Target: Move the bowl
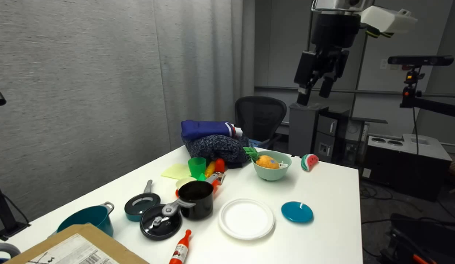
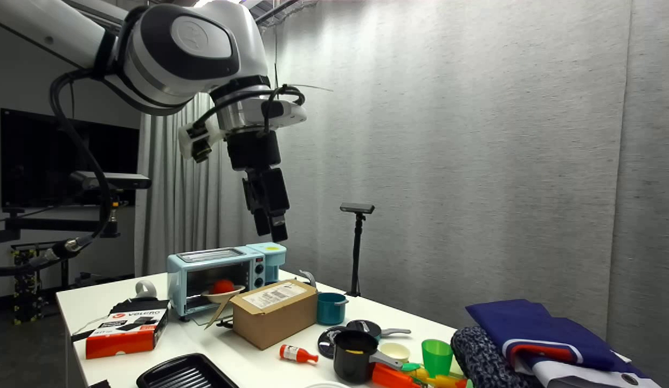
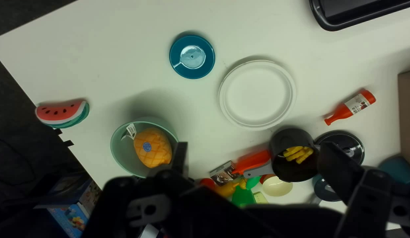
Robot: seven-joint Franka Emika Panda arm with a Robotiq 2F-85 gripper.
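The pale green bowl (image 1: 270, 173) stands on the white table near its far edge in an exterior view. An orange toy pineapple (image 1: 267, 162) with green leaves lies in it. The bowl (image 3: 121, 155) also shows at lower left in the wrist view, partly covered by a finger. I do not see it in the exterior view with the toaster oven. My gripper (image 1: 315, 91) hangs high above the table, apart from everything. In the wrist view my gripper (image 3: 254, 150) has its fingers wide apart with nothing between them. It also shows in an exterior view (image 2: 270, 229).
A white plate (image 1: 246, 219), a teal disc (image 1: 297, 212) and a toy watermelon slice (image 1: 309, 161) lie near the bowl. A black pot (image 1: 198, 201), lids, toy food and folded cloth (image 1: 216, 146) stand alongside. A cardboard box (image 2: 275, 318) and a toaster oven (image 2: 215, 275) stand further off.
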